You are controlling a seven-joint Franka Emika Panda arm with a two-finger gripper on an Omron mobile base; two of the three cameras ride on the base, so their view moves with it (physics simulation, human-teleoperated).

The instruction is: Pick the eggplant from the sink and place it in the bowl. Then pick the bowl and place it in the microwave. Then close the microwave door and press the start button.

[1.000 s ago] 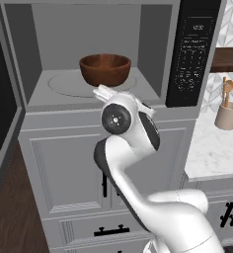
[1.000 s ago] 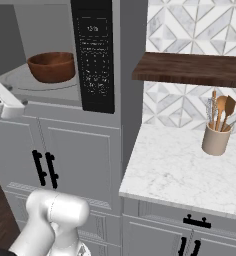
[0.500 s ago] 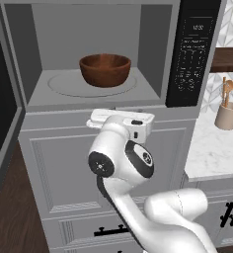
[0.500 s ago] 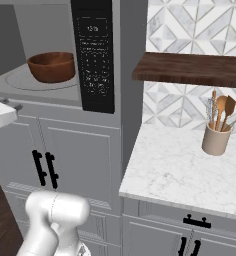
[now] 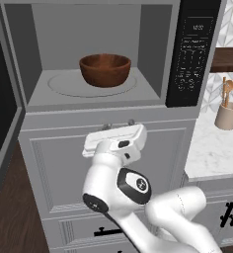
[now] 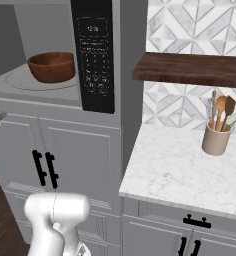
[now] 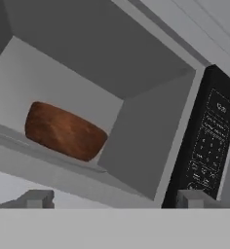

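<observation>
With my gripper point(image 5: 117, 126) spread wide and empty, its two tips point(image 7: 36, 198) poking up at the bottom of the hand view, I sit at the centre of the left base view, just below the lip of the microwave point(image 5: 98, 99). Outward and above me, the bowl point(image 5: 105, 69) rests on the turntable in the upper middle of that frame, upright and well inside the cavity; in the hand view it shows at middle left. I cannot see into it from here, so I can't tell whether the eggplant lies inside. To the upper right stands the keypad point(image 5: 194, 52), a tall dark strip. The door point(image 5: 4, 104) hangs open at the left edge of the left base view, its long axis vertical, and it lies off to the left of my gripper, well apart from it. By my judgement the bowl is placed, and my coming move turns on getting left, behind that door, to swing it rightward across the opening.
</observation>
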